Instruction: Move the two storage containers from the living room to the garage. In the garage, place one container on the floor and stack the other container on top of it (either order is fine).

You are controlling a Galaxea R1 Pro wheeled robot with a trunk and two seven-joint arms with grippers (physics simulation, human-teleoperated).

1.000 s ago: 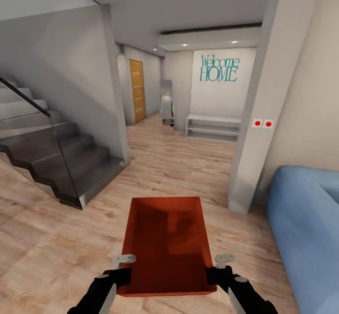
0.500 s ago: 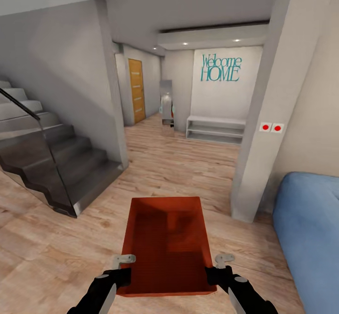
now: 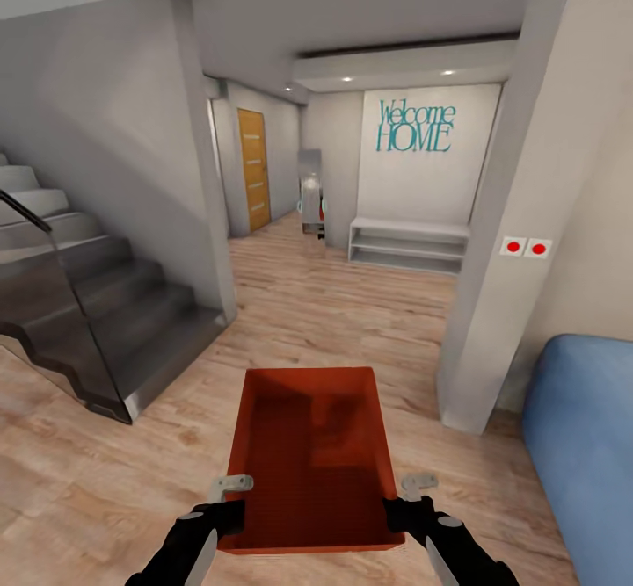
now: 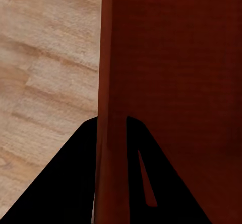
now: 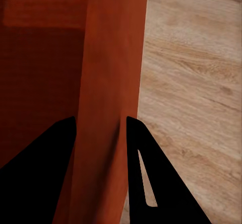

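- Red-orange rectangular plastic bin (image 3: 309, 454) in front, between left gripper (image 3: 230, 505) and right gripper (image 3: 411, 505).
- Grey staircase (image 3: 97, 305) left; blue sofa (image 3: 585, 445) right.
- Orange-brown wooden door (image 3: 254, 169) far behind.

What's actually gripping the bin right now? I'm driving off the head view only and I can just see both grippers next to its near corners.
Observer: The left wrist view shows the left gripper straddling the storage container's side wall, one finger outside over the wood floor, one inside.
Operator: And the right?
Observer: Same: the right gripper has the wall between its fingers, the inner finger over the bin's interior.
Operator: Any gap at the pads?
Observer: In both wrist views the fingers sit close to the wall; a slim gap shows.
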